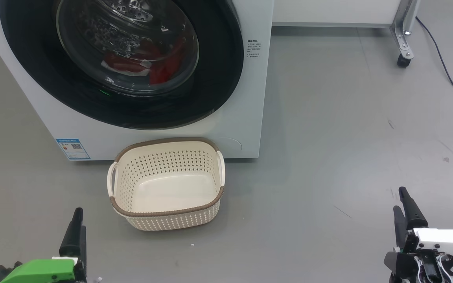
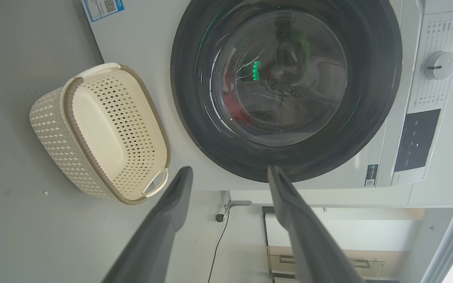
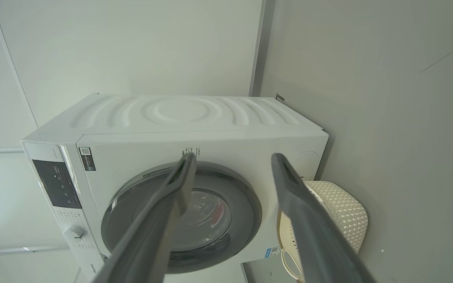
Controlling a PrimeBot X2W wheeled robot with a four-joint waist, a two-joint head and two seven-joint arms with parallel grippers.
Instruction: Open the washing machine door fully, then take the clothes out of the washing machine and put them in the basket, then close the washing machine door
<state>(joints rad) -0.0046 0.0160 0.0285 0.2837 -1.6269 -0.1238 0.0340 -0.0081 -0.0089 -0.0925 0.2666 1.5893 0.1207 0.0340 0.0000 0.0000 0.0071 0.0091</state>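
Looked most like a test lab, not a home: washing machine [image 1: 250, 110] alone on bare grey floor [image 1: 328, 118], plain white wall panels [image 3: 132, 47], castered metal frame [image 1: 402, 35], loose cable [image 1: 446, 75] alongside.

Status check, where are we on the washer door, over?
Left pincer, right pincer open, empty, clear of the washer. Washing machine door shut, red clothes inside. Basket empty on floor, close below the door. Path to door clear.

White washing machine [image 1: 250, 118], glossy black rim on washing machine door [image 1: 218, 78]. Red clothes [image 1: 159, 67], white trim. Cream basket [image 1: 167, 220], diamond-hole pattern, brown woven-look rim. Blue label sticker [image 1: 73, 148]. Grey floor [image 1: 348, 118]. Green left gripper [image 1: 79, 216] body, white right gripper [image 1: 399, 199] body.
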